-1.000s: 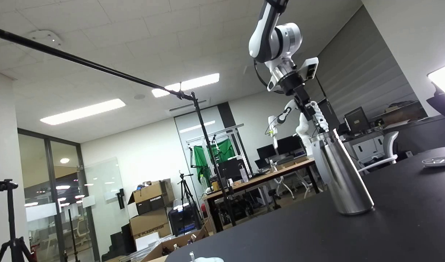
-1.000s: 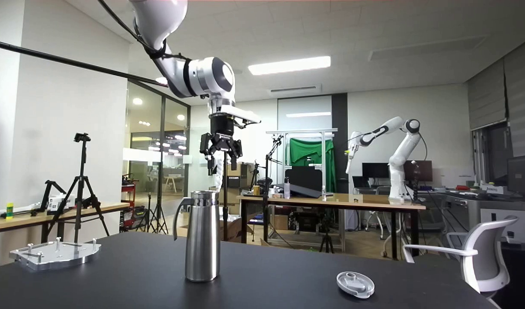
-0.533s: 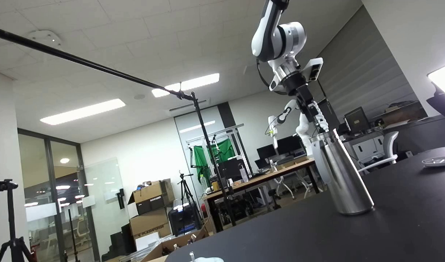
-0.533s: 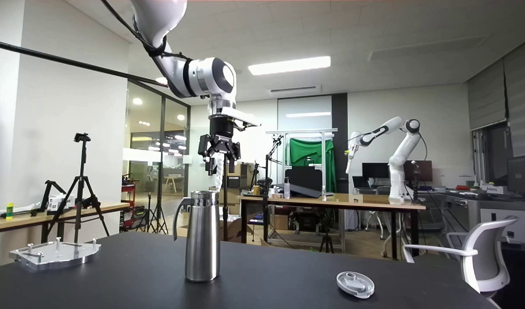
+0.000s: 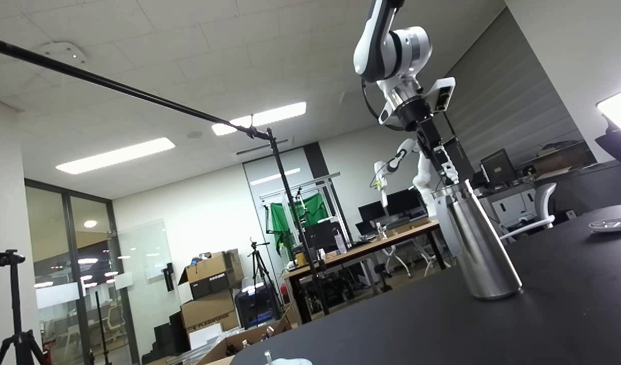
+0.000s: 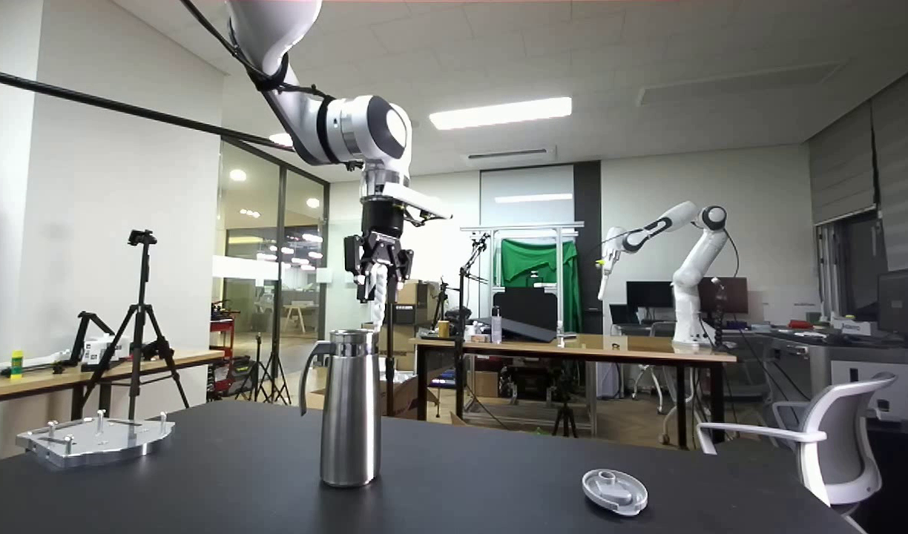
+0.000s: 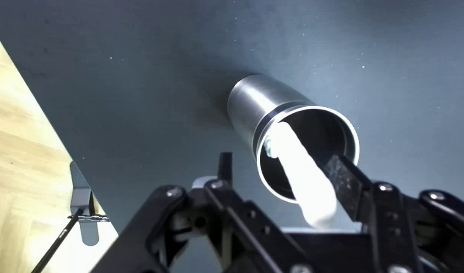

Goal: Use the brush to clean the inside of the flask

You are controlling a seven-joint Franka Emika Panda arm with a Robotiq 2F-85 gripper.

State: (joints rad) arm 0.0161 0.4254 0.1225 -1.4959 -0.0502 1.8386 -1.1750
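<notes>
My black 2-fingered claw (image 7: pixel 282 163) points down above the tall brushed-silver metal flask (image 6: pixel 351 430), its fingers (image 7: pixel 346 185) apart. Between them leans the white, rod-shaped, twisted-looking brush (image 7: pixel 308 178); in the wrist view I see a clear gap to the finger on the left, while the finger on the right is just beside it, and whether those 2 touch I cannot tell. The brush runs down into the flask's round mouth, close to the rim; how deep it reaches is hidden from me. The flask stands upright on the flat black table (image 6: pixel 491 486), its curved grey handle (image 5: pixel 448 228) on the left in both exterior views. In an exterior view, a pale grey oval lid (image 6: pixel 615 492) lies on the near right, well apart from the flask, and a thick silver metal plate (image 6: pixel 98 443) sits to the left.
</notes>
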